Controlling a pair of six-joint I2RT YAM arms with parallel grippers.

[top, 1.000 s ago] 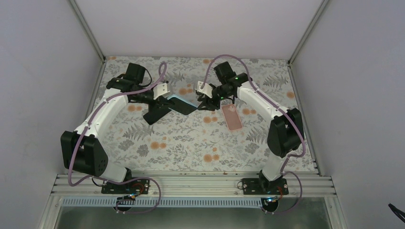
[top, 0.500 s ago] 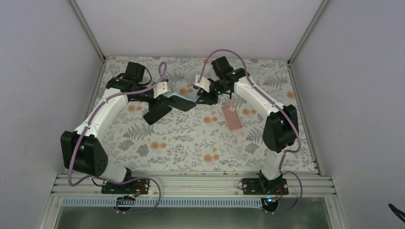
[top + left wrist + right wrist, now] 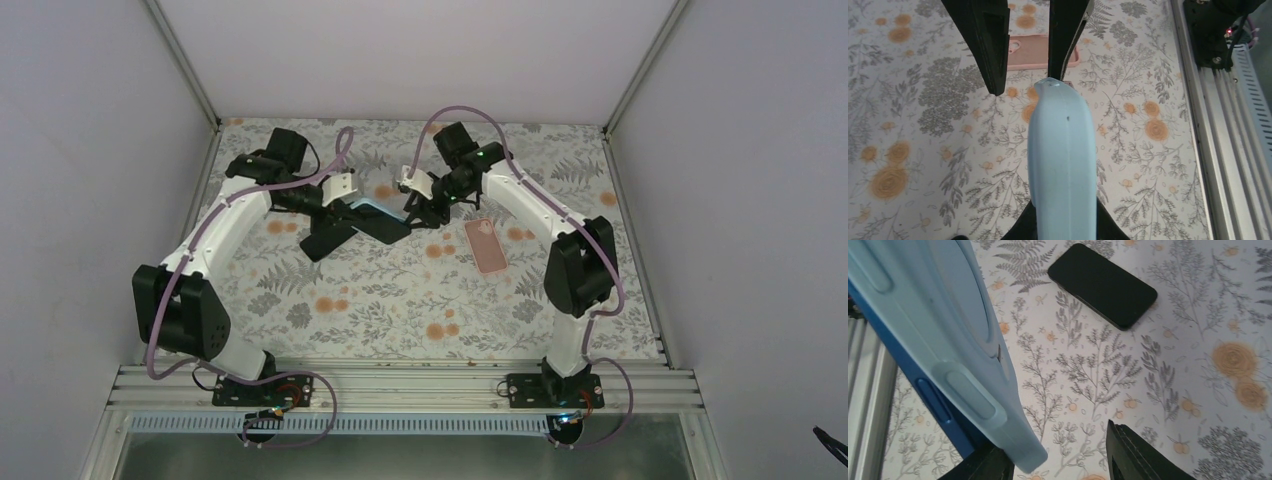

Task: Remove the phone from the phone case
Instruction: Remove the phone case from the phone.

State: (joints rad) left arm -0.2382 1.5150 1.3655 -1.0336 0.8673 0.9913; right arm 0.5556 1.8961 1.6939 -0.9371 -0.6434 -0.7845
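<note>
Your left tool pinches the light-blue silicone phone case, dark phone inside, aloft at eleven o'clock over the bench. Your right tool is spread around its free corner; grip only the rim, then peel.

Non-task items we see: a floral table cover over the whole work surface. On it, a pink case lies flat right of centre, camera-cutout end toward the far wall. A black phone lies flat left of centre, well apart from the pink one. An aluminium rail runs along the near edge. Plain white walls close in three sides, with metal corner posts.
</note>
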